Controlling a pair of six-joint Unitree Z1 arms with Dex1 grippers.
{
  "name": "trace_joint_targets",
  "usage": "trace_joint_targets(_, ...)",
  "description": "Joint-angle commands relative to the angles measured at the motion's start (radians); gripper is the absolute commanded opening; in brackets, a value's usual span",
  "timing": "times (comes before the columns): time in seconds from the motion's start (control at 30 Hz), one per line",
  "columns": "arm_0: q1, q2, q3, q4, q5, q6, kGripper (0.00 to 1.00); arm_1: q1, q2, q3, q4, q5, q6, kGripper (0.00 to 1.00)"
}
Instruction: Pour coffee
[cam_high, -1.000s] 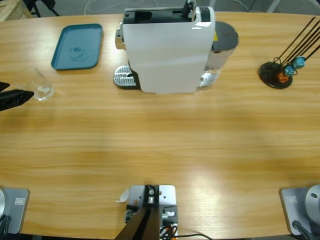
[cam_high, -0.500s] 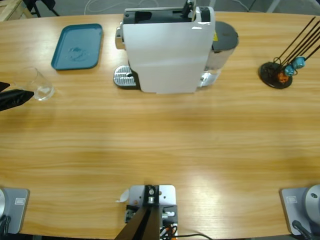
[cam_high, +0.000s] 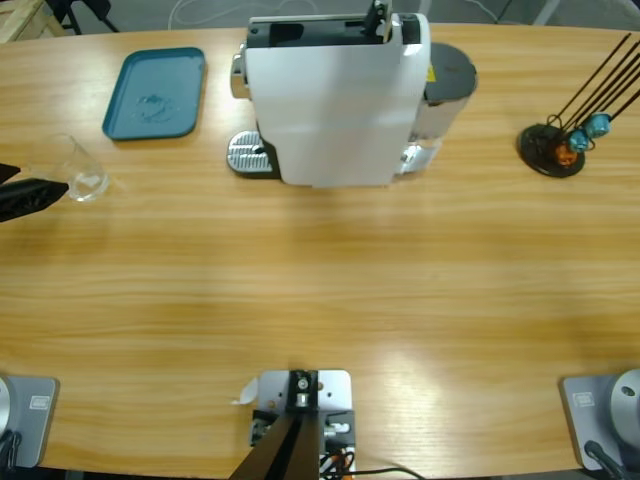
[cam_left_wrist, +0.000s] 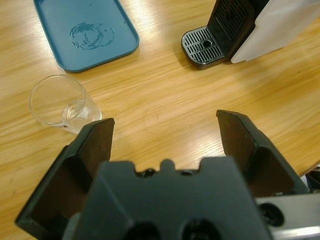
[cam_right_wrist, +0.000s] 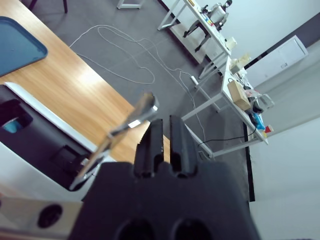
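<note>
A clear glass (cam_left_wrist: 62, 102) (cam_high: 80, 170) stands upright on the table with a thin layer of pale liquid in its bottom. A few clear water marks lie on the teal tray (cam_left_wrist: 55, 45) (cam_high: 190, 70). My left gripper (cam_left_wrist: 165, 122) (cam_high: 25, 195) is open just short of the glass, which stands outside its left jaw; nothing is between the jaws. My right gripper (cam_right_wrist: 163, 122) is shut above the white coffee machine (cam_high: 335, 100), right beside the machine's raised silver lever (cam_right_wrist: 135, 120), which is not between its jaws.
The machine's drip grate (cam_left_wrist: 202, 42) (cam_high: 248, 155) faces the tray side. A black pod stand (cam_high: 555, 145) with thin rods and blue and orange pods stands at the far right. Bare wood stretches across the near half of the table (cam_high: 320, 290).
</note>
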Motion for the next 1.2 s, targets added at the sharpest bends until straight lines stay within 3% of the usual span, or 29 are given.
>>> trace_joint_targets(0.03,-0.007,0.03,0.033,-0.009,0.006,0.005,0.881,0.012,0.096,-0.031,-0.014,-0.006,-0.021,0.0)
trace_joint_targets(0.43,-0.007,0.035,0.031,-0.009,0.007,0.004,0.881,0.119,0.216,-0.09,-0.02,-0.007,0.0,0.0)
trace_joint_targets(1.2,-0.007,0.048,0.028,-0.009,0.006,0.004,0.881,0.12,0.404,-0.115,-0.059,0.044,0.051,0.0)
